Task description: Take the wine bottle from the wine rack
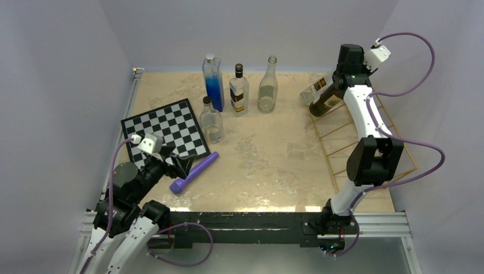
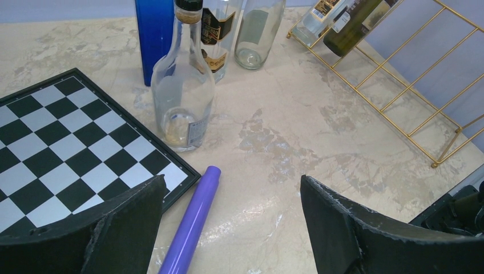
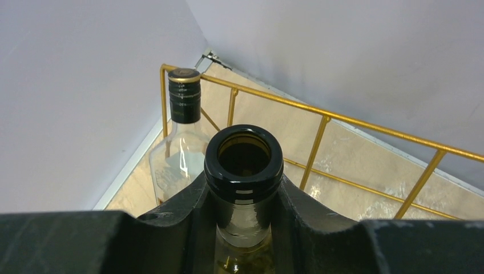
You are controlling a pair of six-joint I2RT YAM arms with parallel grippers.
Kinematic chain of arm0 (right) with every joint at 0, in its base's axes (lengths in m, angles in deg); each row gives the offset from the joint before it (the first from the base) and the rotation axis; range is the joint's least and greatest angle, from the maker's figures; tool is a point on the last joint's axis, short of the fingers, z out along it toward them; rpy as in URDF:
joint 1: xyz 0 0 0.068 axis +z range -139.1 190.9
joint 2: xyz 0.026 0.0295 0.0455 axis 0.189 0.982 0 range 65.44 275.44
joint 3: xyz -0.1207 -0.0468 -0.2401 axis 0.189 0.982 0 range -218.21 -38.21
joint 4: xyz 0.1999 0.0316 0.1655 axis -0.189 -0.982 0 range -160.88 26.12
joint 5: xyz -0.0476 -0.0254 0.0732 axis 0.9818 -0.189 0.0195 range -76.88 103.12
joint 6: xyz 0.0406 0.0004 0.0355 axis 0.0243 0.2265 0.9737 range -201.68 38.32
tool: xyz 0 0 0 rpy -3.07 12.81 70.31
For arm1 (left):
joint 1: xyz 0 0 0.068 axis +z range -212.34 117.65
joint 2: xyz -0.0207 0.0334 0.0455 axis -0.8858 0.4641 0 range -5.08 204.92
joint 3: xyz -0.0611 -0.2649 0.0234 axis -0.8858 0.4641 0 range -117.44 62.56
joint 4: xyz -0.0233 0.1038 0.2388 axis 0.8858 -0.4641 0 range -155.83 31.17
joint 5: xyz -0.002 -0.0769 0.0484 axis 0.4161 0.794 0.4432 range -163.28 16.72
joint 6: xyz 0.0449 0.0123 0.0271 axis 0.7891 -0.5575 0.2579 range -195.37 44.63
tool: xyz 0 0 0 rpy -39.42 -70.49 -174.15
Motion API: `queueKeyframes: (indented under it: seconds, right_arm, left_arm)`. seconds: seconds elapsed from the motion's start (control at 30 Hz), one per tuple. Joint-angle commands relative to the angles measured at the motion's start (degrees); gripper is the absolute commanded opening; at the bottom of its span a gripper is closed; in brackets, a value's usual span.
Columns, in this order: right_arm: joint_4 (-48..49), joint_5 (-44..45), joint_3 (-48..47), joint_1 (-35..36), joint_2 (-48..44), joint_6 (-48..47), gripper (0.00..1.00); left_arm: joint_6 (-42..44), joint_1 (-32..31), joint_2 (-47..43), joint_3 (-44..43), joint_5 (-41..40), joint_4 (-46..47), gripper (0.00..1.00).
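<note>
Right wrist view: the right gripper (image 3: 244, 197) has its jaws clamped tight on the neck of the wine bottle (image 3: 244, 149), which rests tilted on the gold wine rack (image 3: 326, 119) beside a clear capped bottle (image 3: 184, 97). The left gripper (image 2: 228, 222) gapes wide, holding nothing, over a purple tube (image 2: 191, 225) on the marbled beige table (image 2: 319, 131). Pale walls (image 3: 85, 85) close in around it.

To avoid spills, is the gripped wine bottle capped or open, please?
Open: the wine bottle shows a bare, hollow mouth without cap, held in the right gripper.

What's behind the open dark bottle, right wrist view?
A clear bottle with a black cap, on the wine rack. Its lower body is hidden by the right gripper.
</note>
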State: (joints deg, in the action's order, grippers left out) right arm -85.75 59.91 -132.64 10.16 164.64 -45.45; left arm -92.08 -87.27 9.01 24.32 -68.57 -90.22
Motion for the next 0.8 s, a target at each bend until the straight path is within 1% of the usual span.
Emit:
queueKeyframes:
  seconds: [0.0,0.03,0.17,0.27,0.53,0.7,0.77]
  right_arm:
    - [3.2,-1.1,1.8,0.3,-5.6,3.5,0.00]
    - [2.2,-1.2,2.1,1.7,-6.0,4.6,0.00]
    - [0.5,-2.6,4.6,2.7,-8.3,7.4,0.00]
    - [2.8,-2.4,7.9,4.0,-11.4,6.0,0.00]
    - [1.4,-2.8,13.1,8.0,-17.4,6.4,0.00]
    - [4.9,-3.6,18.1,12.1,-21.1,3.1,0.00]
    - [7.4,-4.0,19.9,14.2,-22.3,0.0,0.00]
  left_arm:
    - [1.0,-0.4,-0.8,-1.1,0.3,0.9,0.91]
    - [1.1,-0.4,-0.8,-1.1,0.3,0.9,0.91]
    - [1.1,-0.4,-1.0,-1.1,0.5,0.9,0.91]
    - [1.2,-0.4,-0.7,-1.1,0.8,1.2,0.91]
    - [1.2,-0.4,-1.6,-1.1,1.4,1.2,0.91]
    - [1.0,-0.4,-1.8,-1.0,1.6,1.1,0.91]
    - [1.0,-0.4,-1.9,-1.1,1.6,1.1,0.91]
